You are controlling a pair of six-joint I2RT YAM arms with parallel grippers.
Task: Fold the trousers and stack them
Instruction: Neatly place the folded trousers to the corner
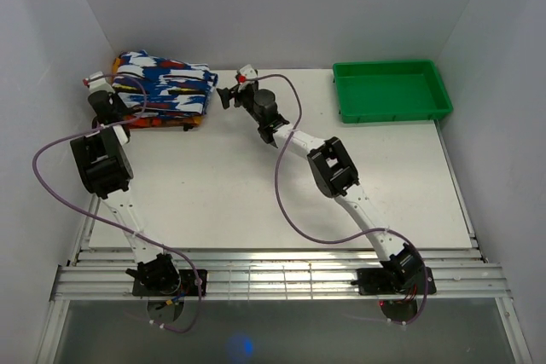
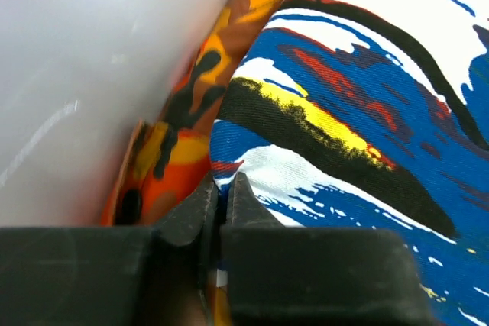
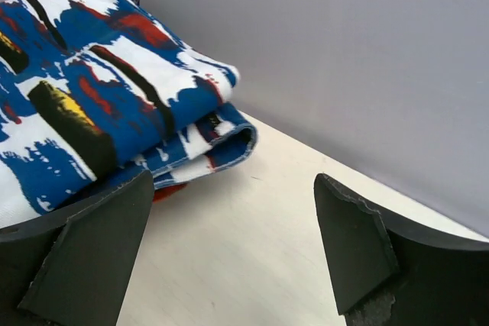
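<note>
Jaws of the left gripper are pressed together, tips at the seam where the trousers meet an orange, red and yellow patterned cloth; whether any fabric is caught between them cannot be told. Jaws of the right gripper are spread wide and hold nothing, with bare table showing between the two dark fingers.

Top view: the trousers lie folded in a compact stack at the far left corner of the table, resting on the patterned cloth, whose edge shows along the near side. The left gripper sits at the stack's left end, close to the side wall. The right gripper is just beside the stack's right end, not touching it. A green tray stands at the far right, well apart from the stack.

Right wrist view: the folded edges of the trousers form rounded layers, with a sliver of the red cloth beneath them.
</note>
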